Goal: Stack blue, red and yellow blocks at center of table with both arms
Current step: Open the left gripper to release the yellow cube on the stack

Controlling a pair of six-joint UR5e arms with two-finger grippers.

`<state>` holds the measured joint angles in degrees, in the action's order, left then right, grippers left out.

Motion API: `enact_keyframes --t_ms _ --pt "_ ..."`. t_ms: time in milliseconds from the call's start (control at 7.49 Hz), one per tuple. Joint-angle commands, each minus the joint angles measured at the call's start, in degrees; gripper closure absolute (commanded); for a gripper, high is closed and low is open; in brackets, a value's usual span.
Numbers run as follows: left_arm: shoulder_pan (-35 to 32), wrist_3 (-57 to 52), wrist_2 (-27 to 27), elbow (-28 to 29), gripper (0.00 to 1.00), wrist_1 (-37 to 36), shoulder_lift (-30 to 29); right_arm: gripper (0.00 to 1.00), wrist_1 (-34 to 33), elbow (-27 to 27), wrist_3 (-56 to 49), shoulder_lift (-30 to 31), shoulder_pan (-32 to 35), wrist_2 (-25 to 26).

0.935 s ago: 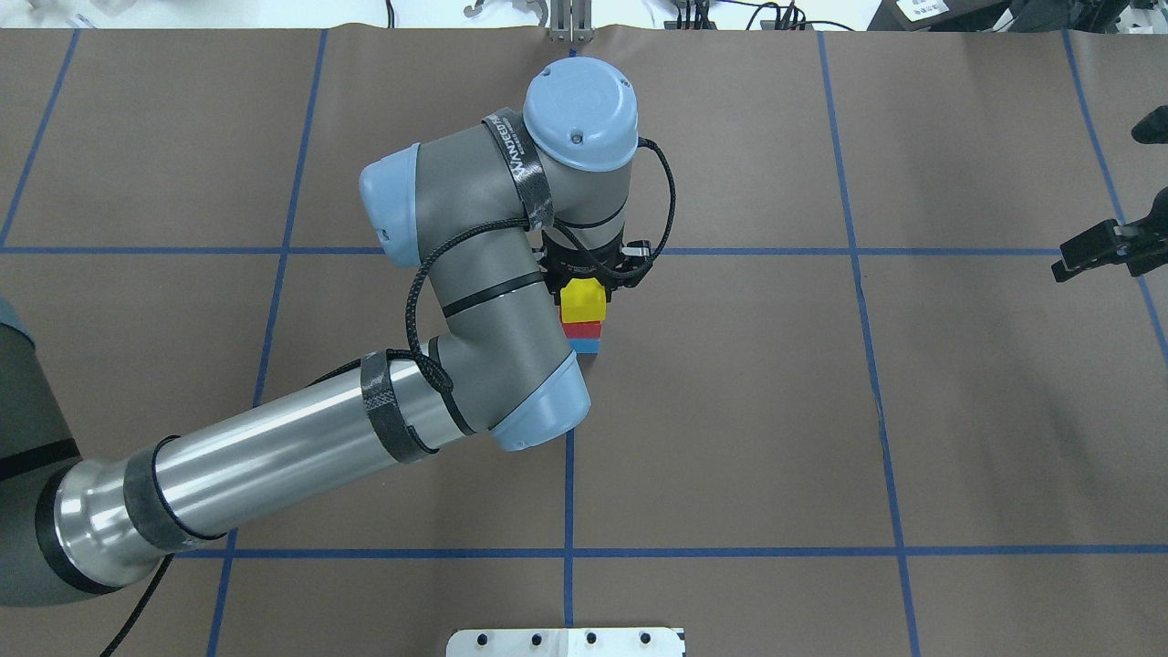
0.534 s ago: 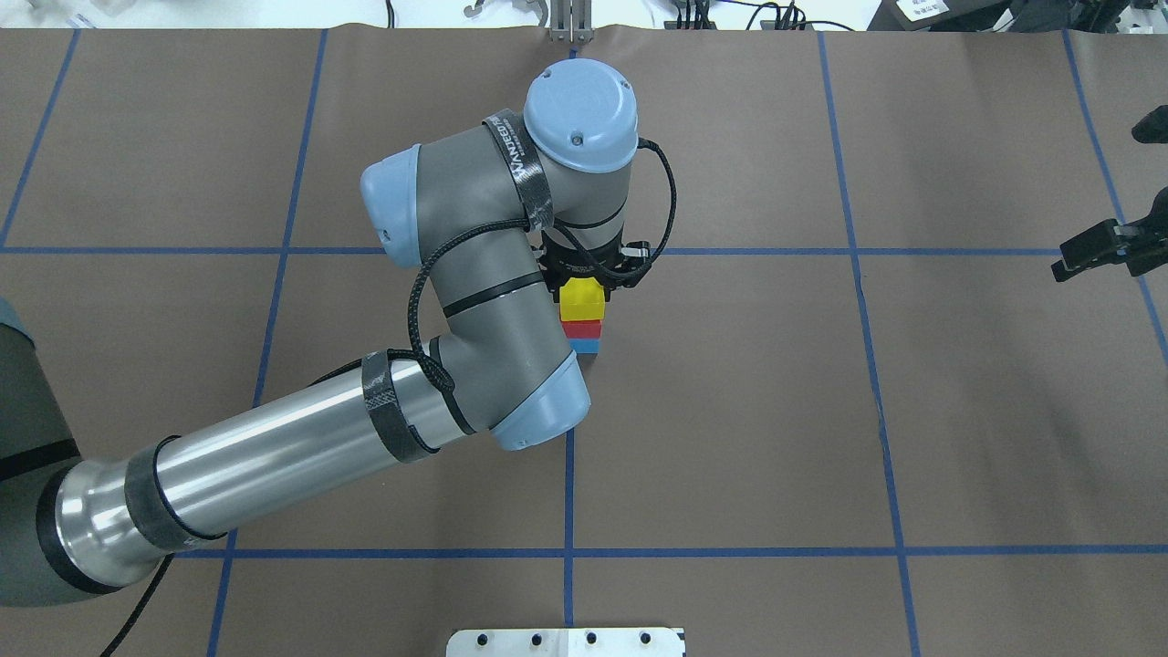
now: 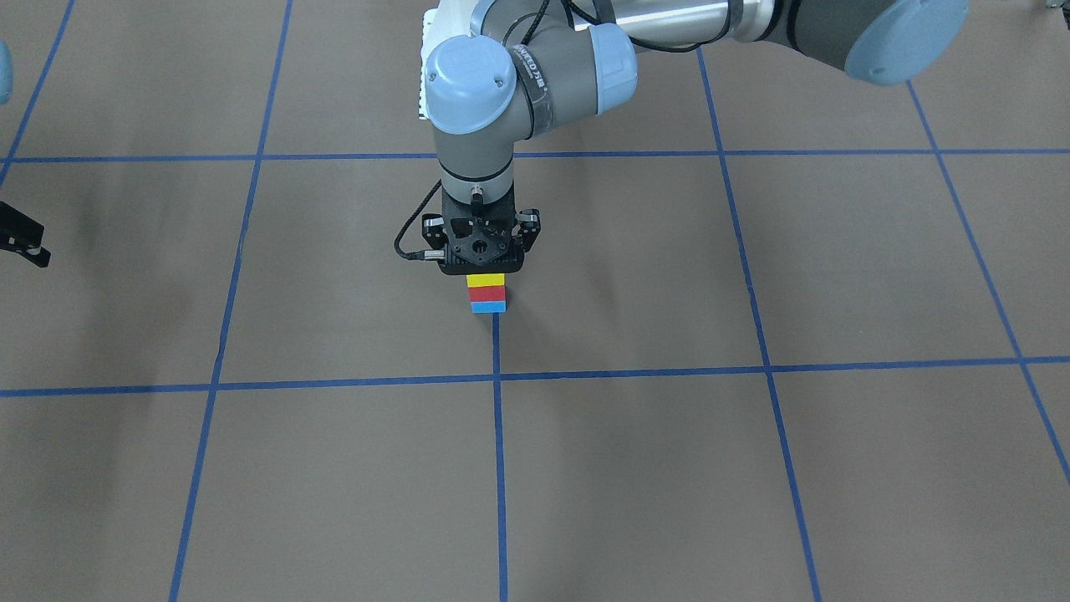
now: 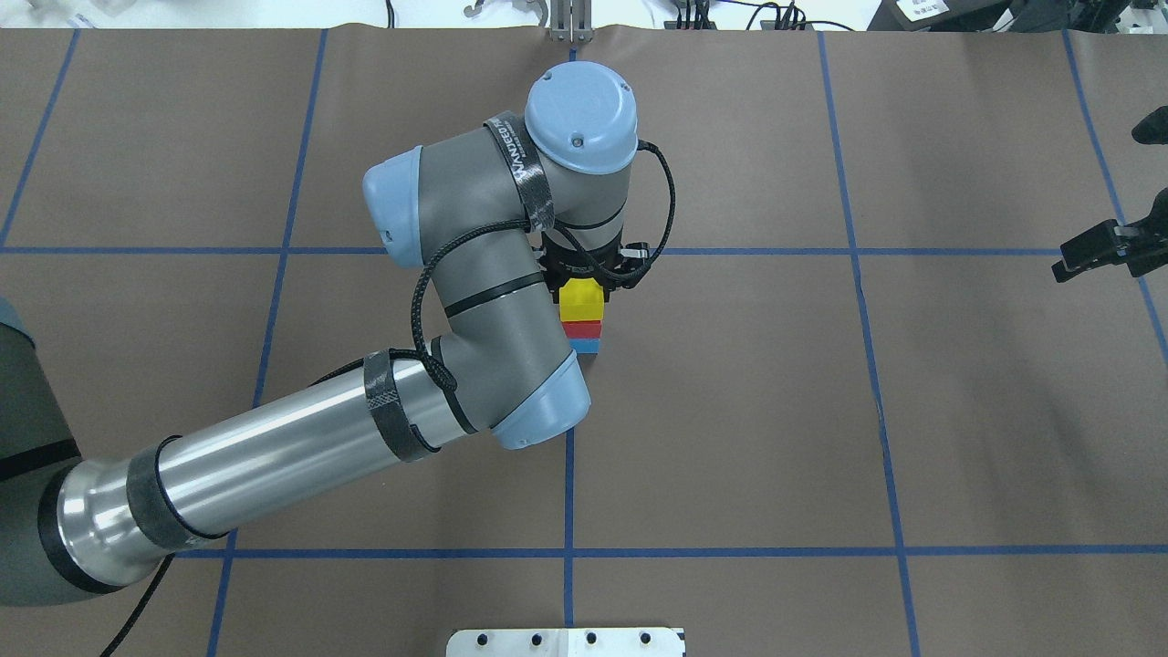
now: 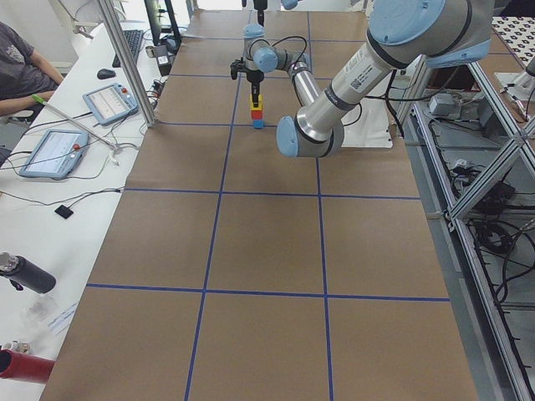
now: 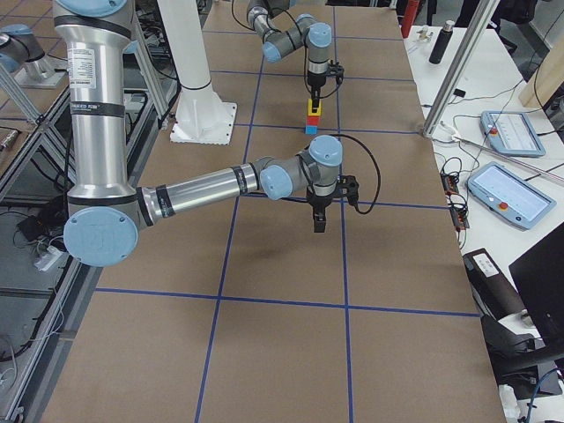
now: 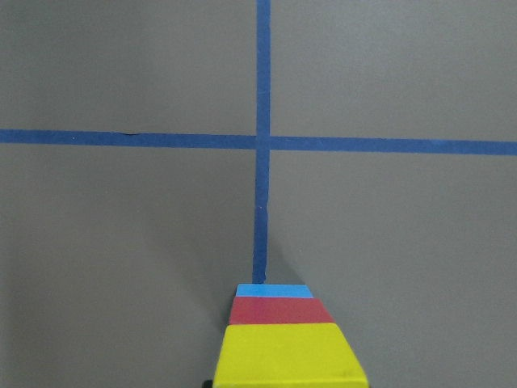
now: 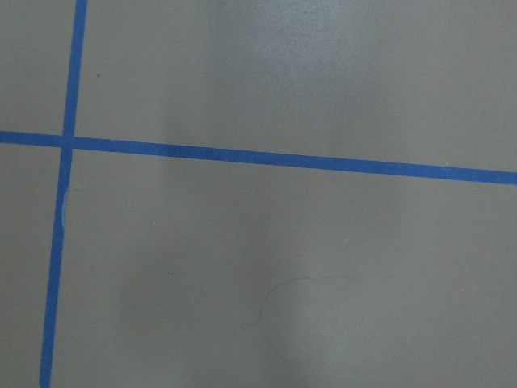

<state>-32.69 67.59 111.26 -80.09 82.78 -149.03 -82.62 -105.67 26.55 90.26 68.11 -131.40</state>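
A three-block stack stands at the table's centre on a blue tape line. The blue block (image 4: 584,347) is at the bottom, the red block (image 4: 582,328) in the middle and the yellow block (image 4: 582,301) on top. My left gripper (image 4: 582,290) points straight down over the stack and is shut on the yellow block (image 3: 486,281). The left wrist view shows the yellow block (image 7: 287,356) with the red block (image 7: 281,309) and blue block (image 7: 275,291) below it. My right gripper (image 4: 1063,266) hangs open and empty far to the right, above bare table.
Blue tape lines (image 4: 730,251) divide the brown table cover into squares. A white mounting plate (image 4: 566,641) sits at the near edge. My left forearm (image 4: 274,456) lies over the table's near left. Tablets and a seated person (image 5: 25,67) are beyond the far side.
My left arm's elbow and wrist have shifted a few pixels. The stack and the right gripper have not moved.
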Motion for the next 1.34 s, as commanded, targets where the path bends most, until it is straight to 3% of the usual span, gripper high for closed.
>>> enact_keyframes --t_ms 0,802,935,1069,1202 --pt "0.1 0.1 0.0 0.0 1.00 0.1 0.0 0.00 0.0 0.0 0.0 0.0 0.0 0.0" --pt "0.2 0.1 0.0 0.2 1.00 0.2 0.0 0.00 0.0 0.0 -0.1 -0.1 -0.1 0.0" --pt "0.2 0.1 0.0 0.2 0.84 0.2 0.0 0.00 0.0 0.0 0.0 -0.2 -0.1 0.1" --pt "0.2 0.1 -0.1 0.2 0.56 0.2 0.0 0.00 0.0 0.0 0.1 -0.4 -0.1 0.1" --pt "0.2 0.0 0.0 0.2 0.34 0.2 0.0 0.00 0.0 0.0 0.1 -0.4 -0.1 0.1"
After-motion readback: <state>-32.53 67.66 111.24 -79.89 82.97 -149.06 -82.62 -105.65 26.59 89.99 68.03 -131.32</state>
